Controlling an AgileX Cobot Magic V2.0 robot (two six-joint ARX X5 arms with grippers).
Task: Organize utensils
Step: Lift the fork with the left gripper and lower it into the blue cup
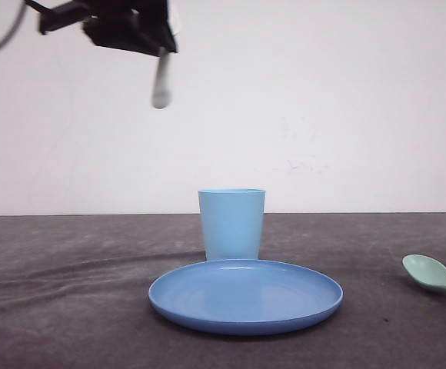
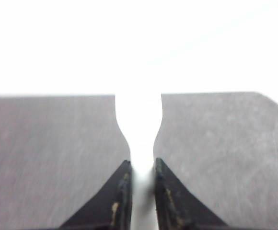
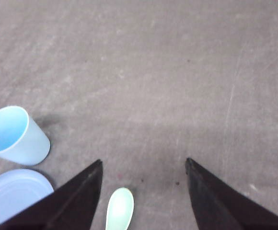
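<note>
We are holding the fork (image 1: 161, 83) in our left gripper (image 1: 158, 48), high in the upper left of the front frame, well above the table (image 1: 61, 307). The fork's rounded handle is hanging down from the jaws, its long axis close to vertical. In the left wrist view the fingers (image 2: 121, 201) are pinching the white shaft (image 2: 141, 143), which is widening away from them.

The cup (image 1: 231, 224) is standing at the centre of the front frame, just behind the plate (image 1: 208, 307), so it is lower down and to the right of the fork. We are judging that the coming move turns on that offset: carrying the fork across until it is hanging over the cup's mouth, then lowering it.

The spoon (image 1: 435, 275) is lying flat at the right edge of the front frame, well apart from the plate. Our right gripper (image 3: 144, 165) is hovering over it with jaws spread wide and nothing between them; the bowl (image 3: 120, 208) is sitting between the fingers, low in that frame. The right arm is clearly the nearer one for the spoon.
</note>
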